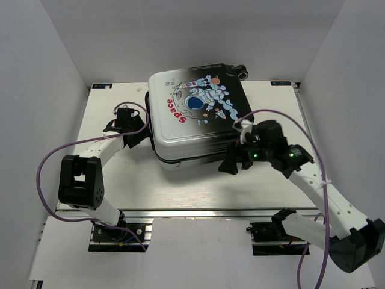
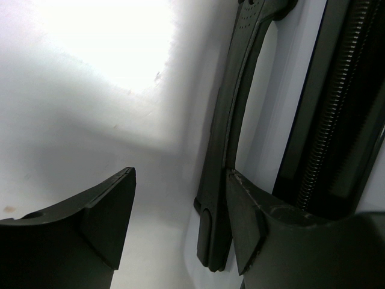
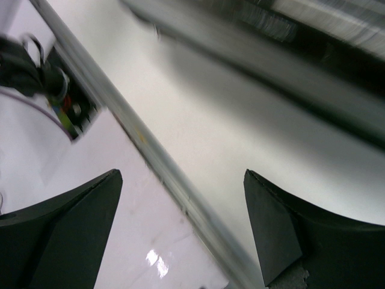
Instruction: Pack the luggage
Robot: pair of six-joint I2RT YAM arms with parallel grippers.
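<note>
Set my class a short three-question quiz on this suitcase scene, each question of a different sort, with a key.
1. True or false: the luggage lies closed on the table, printed side up.
2. Which red word is on its shell? A) Space B) Moon C) Star
3. Fill in: the left end effector and the right end effector both have their jaws ____.
Key: 1 true; 2 A; 3 open.
</note>
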